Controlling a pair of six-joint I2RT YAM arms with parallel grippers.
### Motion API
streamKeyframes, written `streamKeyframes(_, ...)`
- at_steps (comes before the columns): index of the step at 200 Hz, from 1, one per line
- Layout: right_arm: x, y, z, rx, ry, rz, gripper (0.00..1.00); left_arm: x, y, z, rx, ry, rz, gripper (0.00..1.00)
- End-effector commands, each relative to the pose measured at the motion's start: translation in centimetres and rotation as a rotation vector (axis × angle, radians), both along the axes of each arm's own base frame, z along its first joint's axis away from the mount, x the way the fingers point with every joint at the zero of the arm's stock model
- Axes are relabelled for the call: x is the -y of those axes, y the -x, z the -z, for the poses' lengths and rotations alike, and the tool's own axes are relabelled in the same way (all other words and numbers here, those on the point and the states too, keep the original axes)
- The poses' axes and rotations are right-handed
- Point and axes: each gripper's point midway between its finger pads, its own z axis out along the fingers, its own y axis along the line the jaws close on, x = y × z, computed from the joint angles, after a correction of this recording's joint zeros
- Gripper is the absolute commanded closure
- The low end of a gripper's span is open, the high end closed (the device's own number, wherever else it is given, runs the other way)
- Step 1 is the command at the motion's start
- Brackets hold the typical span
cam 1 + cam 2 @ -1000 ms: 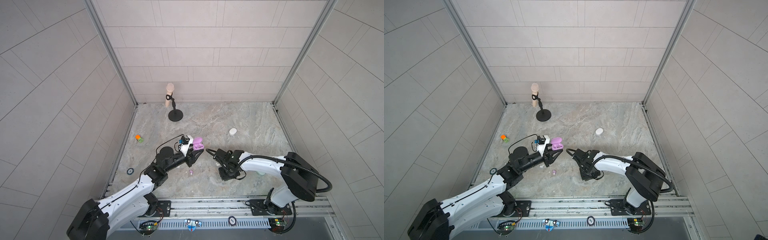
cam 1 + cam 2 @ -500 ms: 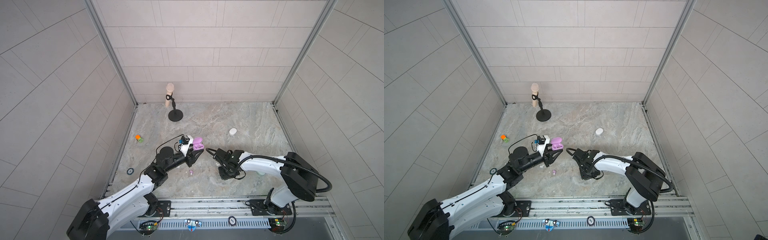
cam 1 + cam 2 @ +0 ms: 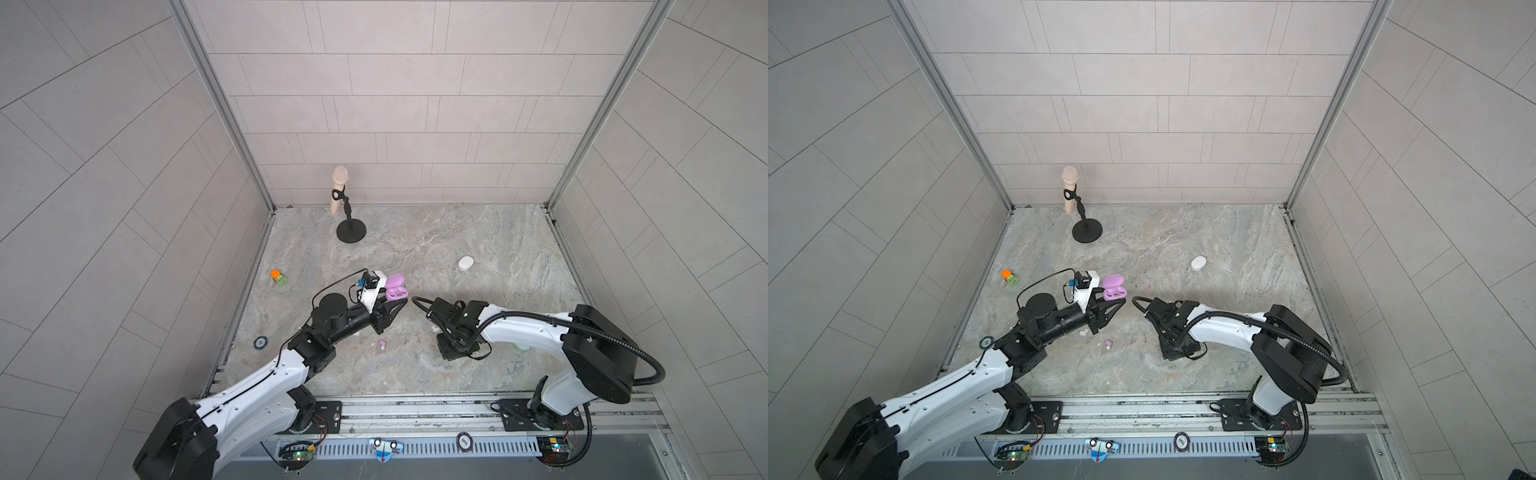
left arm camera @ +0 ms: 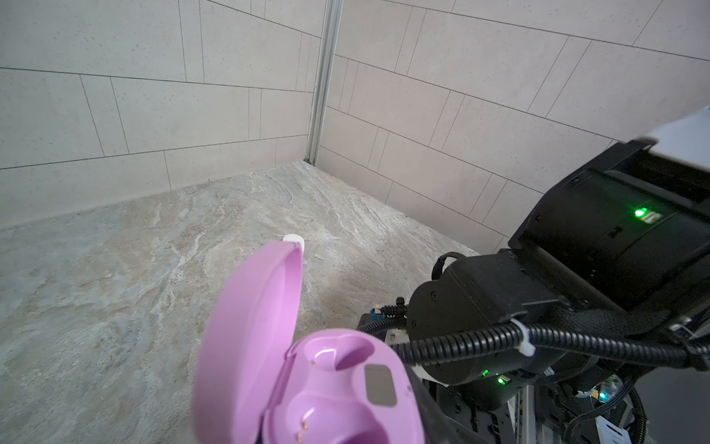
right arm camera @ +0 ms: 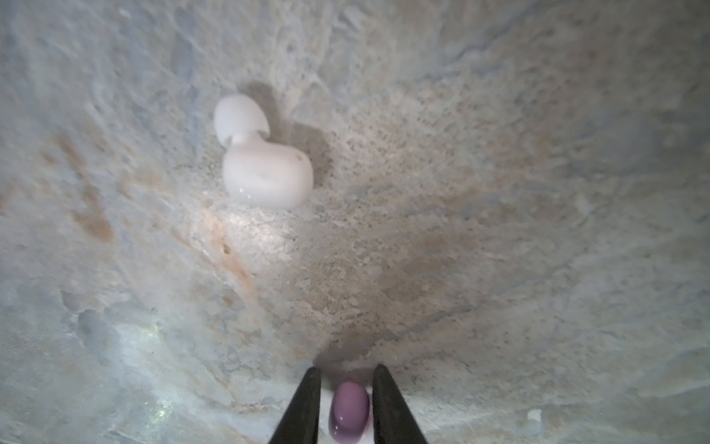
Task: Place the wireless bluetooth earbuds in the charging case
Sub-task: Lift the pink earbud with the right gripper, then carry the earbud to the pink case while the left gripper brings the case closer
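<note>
The left gripper (image 3: 397, 302) is pressed shut on the lilac case (image 3: 395, 289) and holds it up off the table (image 3: 478, 232). The lid (image 4: 253, 326) is open and stands up on the 12 o'clock side, toward the back wall. The cups face up. The lilac case's long side runs from 9 to 3 o'clock.

The right gripper (image 5: 346, 369) points straight down at the table. Its two dark fingers (image 5: 303, 403) stand a little apart, with a lilac bud (image 5: 347, 411) right between them. The bud's long side runs the same way as the fingers. I cannot tell if they squeeze it or just sit beside it. A white bud (image 5: 265, 169) lies on its side near them, not touching, soft tip at the far end.

The other lilac bud (image 3: 382, 344) lies on the table at 6 o'clock from the lilac case.

The left arm reaches in from 7 o'clock and aims at 2 o'clock. The right arm comes from 5 o'clock, stretches low toward 9 o'clock, and bends its wrist down. A white case (image 3: 465, 263) sits at 2 o'clock from the lilac case, well apart.
</note>
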Motion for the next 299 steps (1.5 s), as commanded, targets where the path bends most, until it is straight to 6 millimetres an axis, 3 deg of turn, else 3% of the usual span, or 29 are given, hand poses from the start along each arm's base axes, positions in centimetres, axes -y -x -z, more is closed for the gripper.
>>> streamKeyframes(1,2.3,1.6,1.0,-0.045,0.083,0.032,0.72,-0.1,0.1,-0.5,0.011,0.015,0.003,0.81)
streamKeyframes(67,2.6,1.8,1.2,-0.044,0.091,0.046,0.72,-0.1,0.1,-0.4,0.009,0.015,0.004,0.81)
streamKeyframes(143,2.6,1.7,1.4,-0.042,0.091,0.044,0.83,-0.2,0.1,-0.6,0.013,0.016,0.001,0.81)
streamKeyframes(184,2.1,1.3,0.4,-0.02,0.061,0.041,0.85,-0.1,0.2,-0.4,0.01,0.015,0.007,0.81)
streamKeyframes(240,2.3,-0.2,-4.3,0.054,-0.067,0.065,0.86,0.4,0.2,-0.9,0.022,0.029,0.035,0.81)
streamKeyframes(299,3.2,-2.3,-13.4,0.201,-0.273,0.054,0.87,2.8,1.2,-2.3,0.051,0.083,0.177,0.8)
